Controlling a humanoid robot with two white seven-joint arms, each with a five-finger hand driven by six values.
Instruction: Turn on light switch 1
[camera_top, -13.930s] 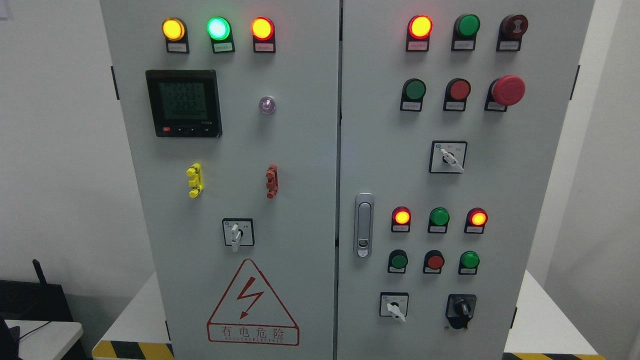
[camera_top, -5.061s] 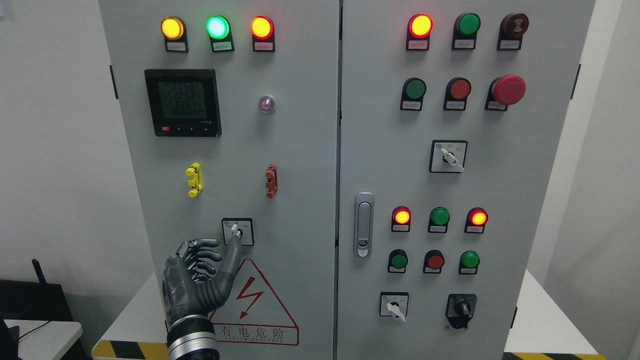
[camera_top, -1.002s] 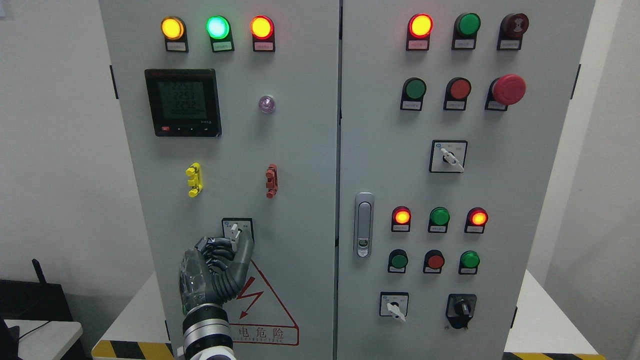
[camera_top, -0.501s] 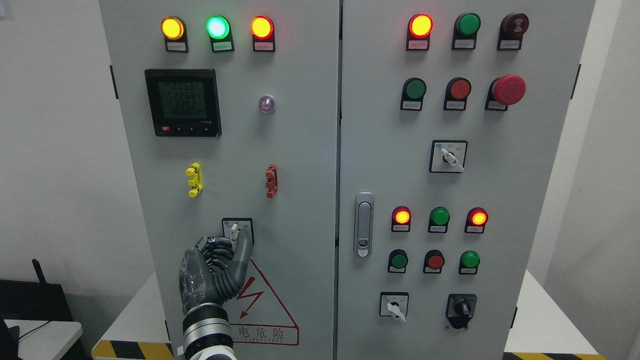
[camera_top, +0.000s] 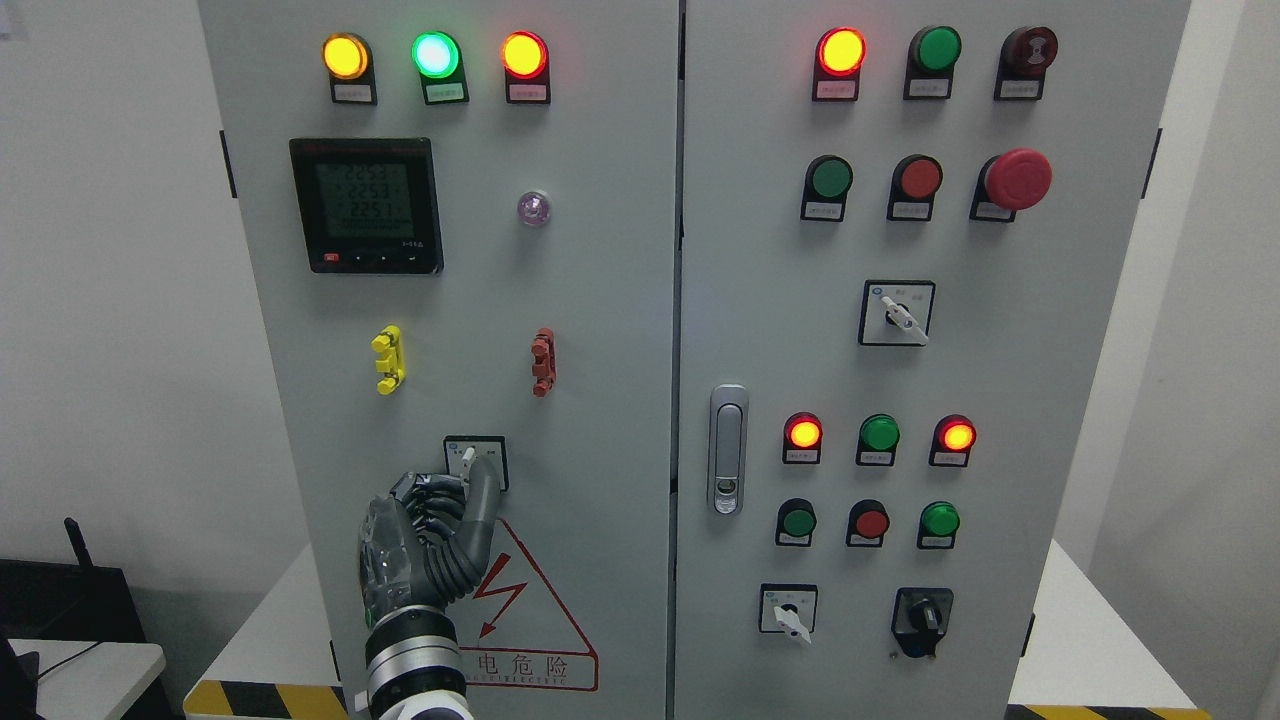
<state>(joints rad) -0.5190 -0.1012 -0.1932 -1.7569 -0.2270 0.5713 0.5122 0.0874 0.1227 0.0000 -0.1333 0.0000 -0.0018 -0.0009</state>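
Switch: we find the rotary switch low on the cabinet's left door.
Left hand: at the switch's 7 o'clock, we note fingers pinching its lever.

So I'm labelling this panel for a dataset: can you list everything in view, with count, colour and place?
Cabinet: one, grey, two doors.
Lit lamps: six; yellow, green and red on the left door top, three red on the right door.
Meter: one, black, upper left.
Emergency stop: one, red, upper right.
White-lever switches: three.
Door handle: one, silver, centre.
Warning triangle: one, red, lower left.
Left hand: one, grey, fingers at the left door's switch.
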